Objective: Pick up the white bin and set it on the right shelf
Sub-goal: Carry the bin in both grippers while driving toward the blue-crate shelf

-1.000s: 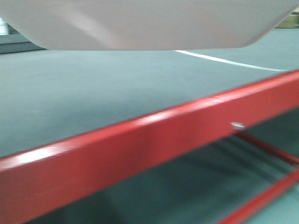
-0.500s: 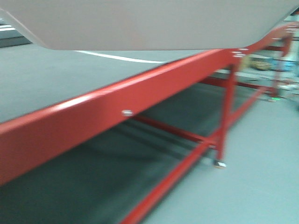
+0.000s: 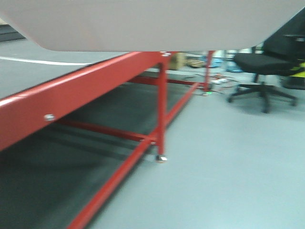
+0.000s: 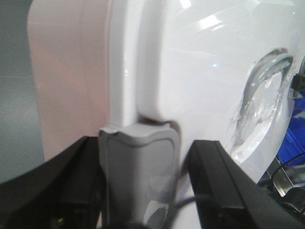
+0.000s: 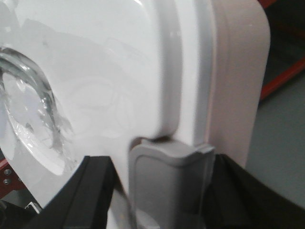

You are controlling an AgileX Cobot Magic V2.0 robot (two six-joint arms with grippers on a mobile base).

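Note:
The white bin [image 3: 143, 24] fills the top of the front view, its pale underside hanging above the floor. In the left wrist view its glossy lid [image 4: 200, 71] with the recessed handle stands on edge. My left gripper [image 4: 143, 160] has its black fingers [image 4: 76, 167] on either side of a grey latch [image 4: 138, 191], shut on the bin's end. The right wrist view shows the other end of the bin [image 5: 109, 71]. There my right gripper [image 5: 167, 183] is shut around a second grey latch [image 5: 167, 191]. The right shelf is out of view.
A red-framed table [image 3: 71, 90] runs along the left, its leg [image 3: 162, 109] standing on the grey floor. A black office chair [image 3: 259, 64] is at the back right, with small clutter [image 3: 209, 71] on the floor behind the table. Blue bins [image 4: 298, 114] show past the lid.
The front view has swung right: the red table slid left in the frame, and its leg and the office chair came into sight. The bin stays held at the top.

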